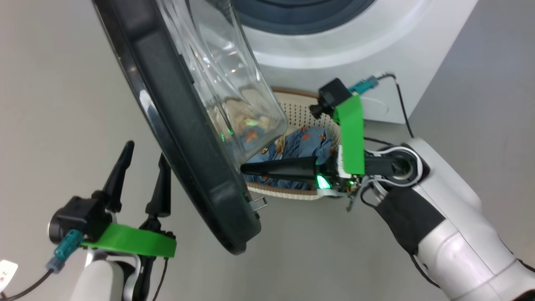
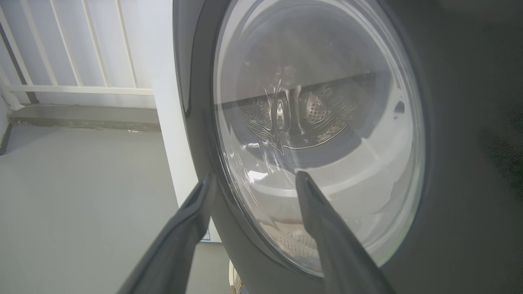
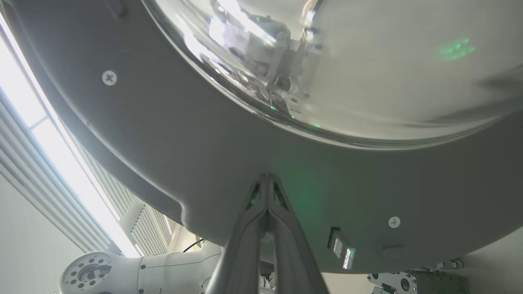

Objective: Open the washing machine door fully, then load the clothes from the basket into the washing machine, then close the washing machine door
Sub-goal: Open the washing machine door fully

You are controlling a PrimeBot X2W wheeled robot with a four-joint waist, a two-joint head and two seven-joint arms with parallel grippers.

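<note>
Right claw: the right gripper (image 1: 243,169) has its two dark fingers pressed together with nothing between them, pointing across the head view toward the door.
Right claw, contact: in the right wrist view the joined tips meet the grey inner face of the washing machine door (image 1: 184,138), just below the glass bowl (image 1: 234,83). I cannot tell how firmly they press.
Left claw: the left gripper (image 1: 147,149) has its fingers spread wide and holds nothing.
Left claw, place: it is on the outer side of the door. In the left wrist view one finger lies along the dark rim and the other crosses the glass. I cannot tell if either touches.
Door: swung out from the machine and seen nearly edge-on in the head view, standing between the two grippers with the bowl bulging toward the basket.
Latch: a small metal hook (image 1: 260,204) sticks out of the door's lower edge.
Washing machine: the washing machine (image 1: 355,46) is at the top of the head view, white, with part of its dark ring showing.
Drum: perforated steel, seen through the glass in the left wrist view.
Basket: the basket (image 1: 299,110) sits on the grey floor (image 1: 62,83) in front of the machine, partly behind the bowl.
Clothes: the clothes (image 1: 301,144) lie inside the basket, light blue with orange prints, under the right gripper's fingers.
Background: a white railing (image 2: 81,41) is beyond the machine.
</note>
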